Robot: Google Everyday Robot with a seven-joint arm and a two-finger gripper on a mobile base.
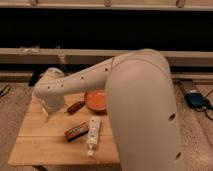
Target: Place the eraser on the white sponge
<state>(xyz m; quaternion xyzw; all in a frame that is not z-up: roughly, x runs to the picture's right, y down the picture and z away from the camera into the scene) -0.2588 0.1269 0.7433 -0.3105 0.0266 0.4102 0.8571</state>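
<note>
The arm reaches across from the right, and its claw [46, 109] hangs over the far left end of the wooden counter [42, 146], well above the boards. From where I stand I cannot tell whether the claw is spread or pressed together. The eraser [76, 131] lies free on the counter near the middle, well apart from the claw and just beside the white tube [93, 133], with the orange pan [96, 101] behind it. The pick-up has not been made, I judge. A pale bit right under the claw may be the white sponge, though I can't be sure. Next, the claw needs to swing right, come down over the eraser and grip it without nudging the tube.
</note>
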